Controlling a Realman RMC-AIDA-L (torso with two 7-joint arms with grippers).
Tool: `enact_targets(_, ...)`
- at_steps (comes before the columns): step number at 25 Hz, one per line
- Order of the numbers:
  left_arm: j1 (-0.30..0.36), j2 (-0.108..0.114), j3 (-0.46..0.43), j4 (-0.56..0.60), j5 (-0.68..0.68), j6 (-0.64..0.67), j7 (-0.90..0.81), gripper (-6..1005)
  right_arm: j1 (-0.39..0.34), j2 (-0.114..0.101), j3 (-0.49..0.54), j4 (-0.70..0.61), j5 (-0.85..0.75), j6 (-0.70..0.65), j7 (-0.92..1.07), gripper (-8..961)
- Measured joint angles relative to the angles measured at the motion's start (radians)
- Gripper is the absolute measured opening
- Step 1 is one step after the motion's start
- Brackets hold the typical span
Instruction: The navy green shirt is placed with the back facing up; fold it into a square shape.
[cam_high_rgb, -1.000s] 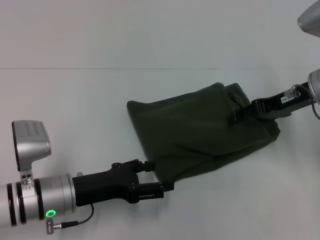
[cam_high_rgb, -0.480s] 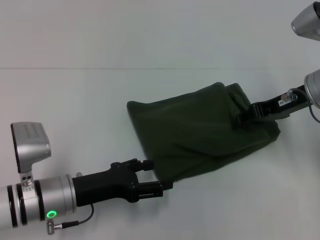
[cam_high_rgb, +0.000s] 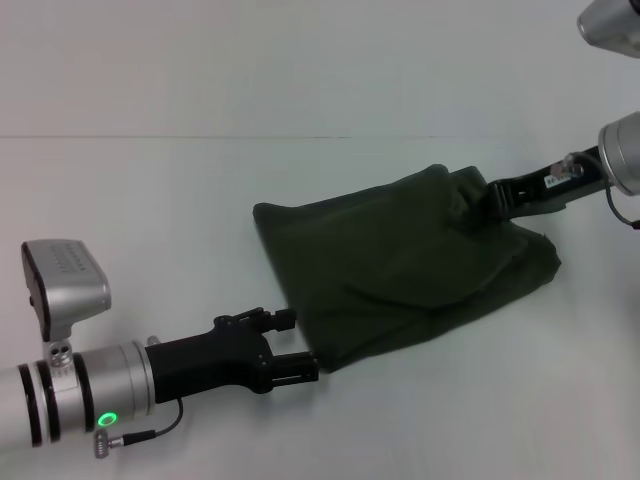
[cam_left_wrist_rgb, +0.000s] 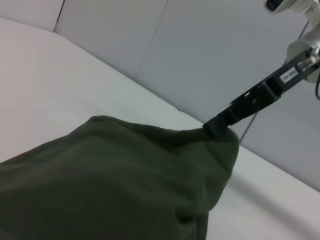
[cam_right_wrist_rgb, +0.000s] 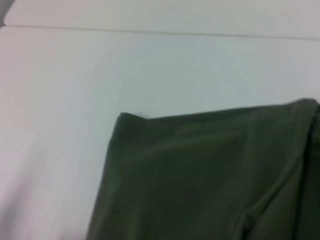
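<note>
The navy green shirt (cam_high_rgb: 400, 260) lies folded into a rough four-sided bundle in the middle of the white table, plain side up. My left gripper (cam_high_rgb: 292, 340) is open just off the bundle's near left corner, with nothing between its fingers. At the bundle's far right edge, my right gripper (cam_high_rgb: 495, 200) has its tip against the cloth. The left wrist view shows the shirt (cam_left_wrist_rgb: 110, 180) rising to a corner where the right gripper (cam_left_wrist_rgb: 220, 125) meets it. The right wrist view shows only the shirt (cam_right_wrist_rgb: 210, 175) on the table.
The white table (cam_high_rgb: 150, 220) stretches bare to the left and front of the shirt. A seam in the table top runs across the far side.
My left gripper has drawn back to the left, off the shirt's near corner. The right gripper is closing on the shirt's far right edge. The shirt has hardly shifted.
</note>
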Motion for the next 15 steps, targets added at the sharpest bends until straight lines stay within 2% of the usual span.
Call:
enact_targets(8,0.005,0.002,0.002,0.006,-0.001,-0.039,0.009,882,0.005,-0.001,0.05,0.0,0.06,0.002,-0.007,21)
enact_targets(15,0.008,0.003,-0.002,0.001,-0.001,-0.042,0.015,883,-0.027,-0.015,0.148,-0.002,0.064,-0.024,-0.028,31)
